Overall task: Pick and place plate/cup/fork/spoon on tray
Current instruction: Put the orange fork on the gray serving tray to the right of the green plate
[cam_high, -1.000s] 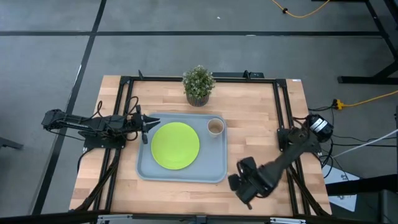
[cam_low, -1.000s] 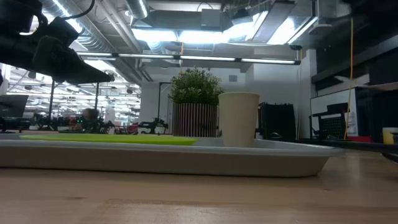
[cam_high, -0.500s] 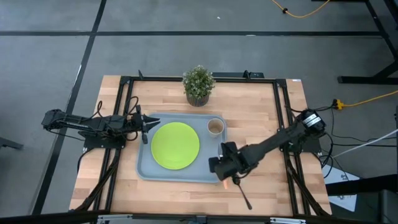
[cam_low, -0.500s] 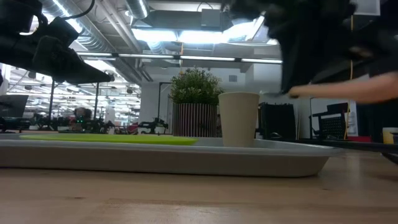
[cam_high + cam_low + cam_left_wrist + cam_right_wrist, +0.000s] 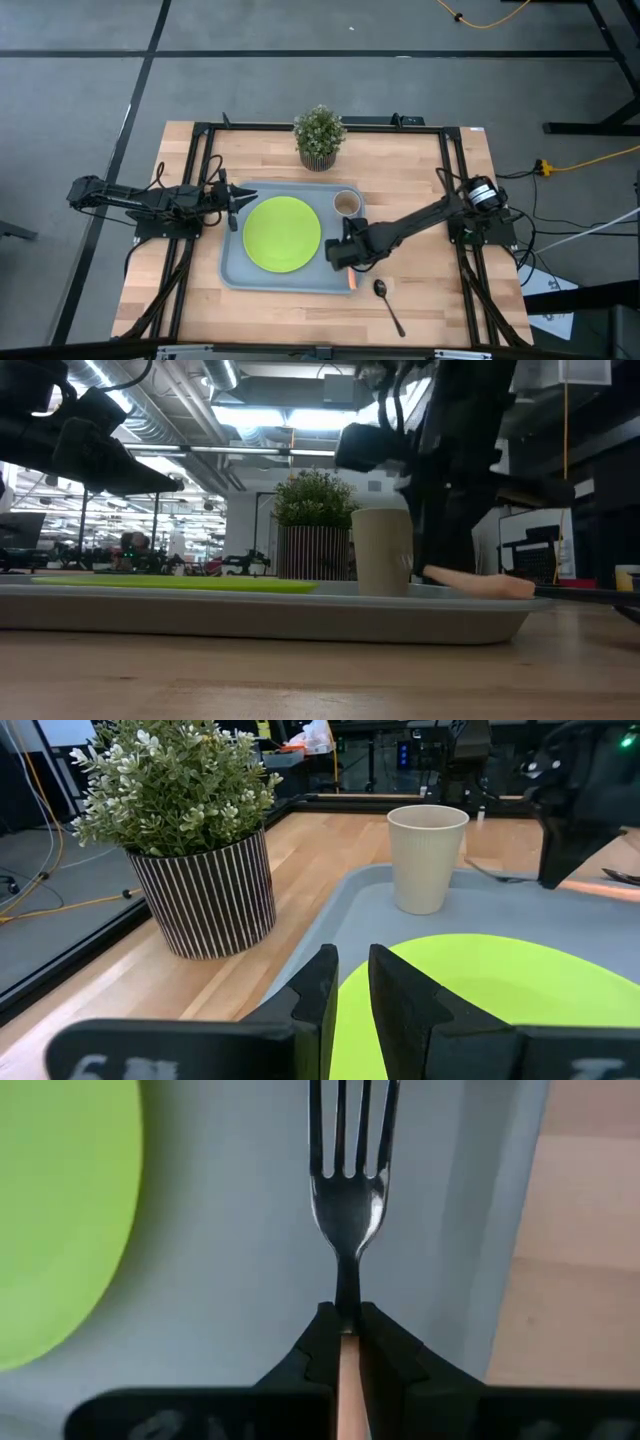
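The right gripper (image 5: 343, 253), clamped on the small fork with silver tines and orange handle (image 5: 347, 1200), has swung in from the lower right of the high view to right of centre, over the large grey-blue plastic tray (image 5: 235, 275) beside the round lime-green plate (image 5: 282, 233); so the fork is probably about to be set down, with the dark spoon (image 5: 386, 301) on the wood at lower right and the beige cup (image 5: 346, 204) on the tray. The right wrist view shows the tines out over grey tray floor, while the left wrist view shows the left gripper (image 5: 347, 988) idle, fingers nearly closed on nothing, at the plate's edge
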You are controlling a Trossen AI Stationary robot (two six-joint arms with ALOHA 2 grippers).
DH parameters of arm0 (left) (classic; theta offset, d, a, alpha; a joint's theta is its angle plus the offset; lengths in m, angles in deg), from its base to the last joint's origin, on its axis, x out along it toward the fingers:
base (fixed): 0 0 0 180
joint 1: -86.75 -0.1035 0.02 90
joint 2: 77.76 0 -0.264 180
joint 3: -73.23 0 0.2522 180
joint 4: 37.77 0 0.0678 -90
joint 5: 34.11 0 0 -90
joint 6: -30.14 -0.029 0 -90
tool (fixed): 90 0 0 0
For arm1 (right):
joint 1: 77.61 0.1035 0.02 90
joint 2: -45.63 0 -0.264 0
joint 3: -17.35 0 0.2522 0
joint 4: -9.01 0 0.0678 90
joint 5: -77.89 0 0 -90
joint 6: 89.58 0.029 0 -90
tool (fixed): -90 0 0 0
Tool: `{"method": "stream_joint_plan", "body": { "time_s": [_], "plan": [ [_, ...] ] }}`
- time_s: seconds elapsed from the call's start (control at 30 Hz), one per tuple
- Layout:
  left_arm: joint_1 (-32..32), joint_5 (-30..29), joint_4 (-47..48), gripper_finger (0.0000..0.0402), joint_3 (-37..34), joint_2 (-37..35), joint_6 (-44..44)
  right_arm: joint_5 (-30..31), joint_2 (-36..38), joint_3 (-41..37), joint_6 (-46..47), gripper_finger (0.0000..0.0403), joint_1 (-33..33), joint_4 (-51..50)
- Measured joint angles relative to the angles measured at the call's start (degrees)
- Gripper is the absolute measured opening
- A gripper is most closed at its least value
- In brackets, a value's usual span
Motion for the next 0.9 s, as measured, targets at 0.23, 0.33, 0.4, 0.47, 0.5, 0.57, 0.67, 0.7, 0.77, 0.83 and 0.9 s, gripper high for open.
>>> {"method": "stream_joint_plan", "body": {
  "time_s": [0.23, 0.33, 0.4, 0.47, 0.5, 0.57, 0.67, 0.7, 0.77, 0.83, 0.9],
  "plan": [
    [0.0, -0.01, 0.0, 0.0053, 0.0, -0.01, 0.0, 0.19, -0.82, 0.0, -0.25, 0.0027, -1.49, -0.89],
    [-0.02, 0.0, 0.0, 0.0053, 0.0, -0.02, 0.02, 0.18, -0.82, -0.13, -0.32, 0.0028, -1.57, -1.11],
    [0.0, -0.02, 0.0, 0.0053, 0.02, 0.0, 0.02, 0.18, -0.82, -0.13, -0.34, 0.0029, -1.57, -1.25],
    [0.0, 0.0, 0.0, 0.0053, 0.0, 0.0, 0.0, 0.28, -0.82, -0.13, -0.38, 0.0029, -1.57, -1.26],
    [-0.01, -0.02, 0.0, 0.0053, 0.0, -0.01, 0.01, 0.91, -0.82, -0.13, -0.4, 0.0029, -1.57, -1.28],
    [0.0, -0.02, 0.0, 0.0053, 0.0, 0.0, 0.0, 2.08, -0.82, -0.13, -0.43, 0.003, -1.55, -1.26],
    [0.0, 0.0, 0.0, 0.0053, 0.0, 0.0, 0.0, 2.06, -0.82, -0.13, -0.46, 0.003, -1.57, -1.25],
    [0.0, -0.01, 0.0, 0.0053, 0.0, 0.0, 0.0, 1.95, -0.82, -0.13, -0.56, 0.003, -1.57, -1.25],
    [0.0, 0.0, 0.0, 0.0053, 0.01, 0.0, 0.0, 1.87, -0.82, -0.13, -0.65, 0.003, -1.57, -1.25],
    [-0.01, -0.02, 0.0, 0.0053, 0.0, 0.0, 0.0, 1.85, -0.82, -0.13, -1.08, 0.0031, -1.57, -1.26],
    [0.0, 0.0, 0.0, 0.0053, 0.0, 0.0, 0.0, 1.82, -0.82, -0.13, -1.97, 0.0031, -1.57, -1.26]
  ]
}}
